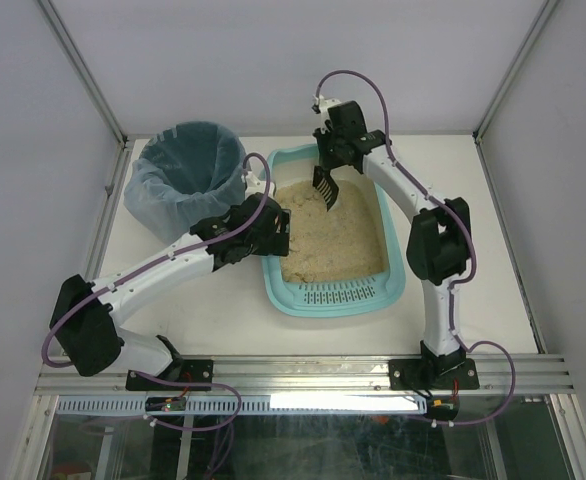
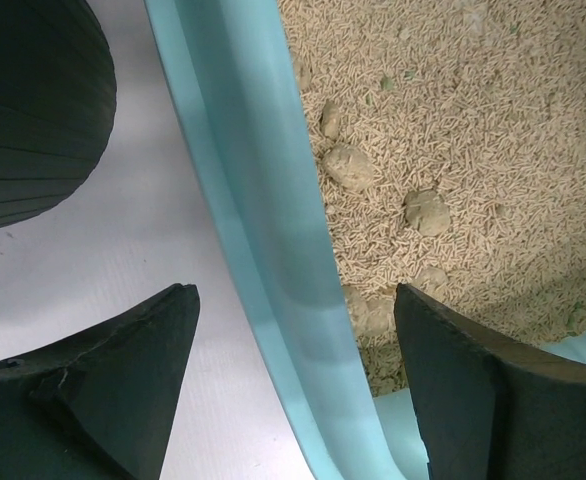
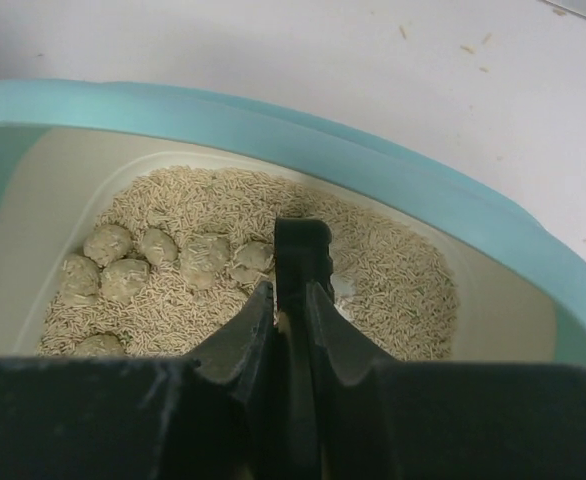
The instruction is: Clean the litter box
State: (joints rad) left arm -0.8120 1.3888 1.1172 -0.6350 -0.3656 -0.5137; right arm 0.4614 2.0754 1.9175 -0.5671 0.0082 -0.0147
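— What is the right tool (image 3: 288,295) doing?

— It is clamping its fingers shut on a black scoop (image 3: 303,250). The scoop's tip is resting in the litter (image 1: 328,240) at the far end of the litter box (image 1: 335,308). Greyish clumps (image 3: 123,270) are lying in a row just beside the tip, close to the far wall.

— And the left tool (image 2: 295,300)?

— That one is hanging wide open, holding nothing. It is straddling the box's left wall: one finger is hovering over the bare tabletop (image 1: 493,260) outside, the other over the litter inside. A few more clumps are lying near that inner finger.

— Where is the box sitting?

— It is sitting around the middle of the tabletop, a little nearer the far edge, with its slotted grate (image 1: 338,293) pointing toward the near edge. A round dark bin (image 1: 188,175) with a bluish liner is standing at the far left corner of the tabletop, just beside the box's far left corner.
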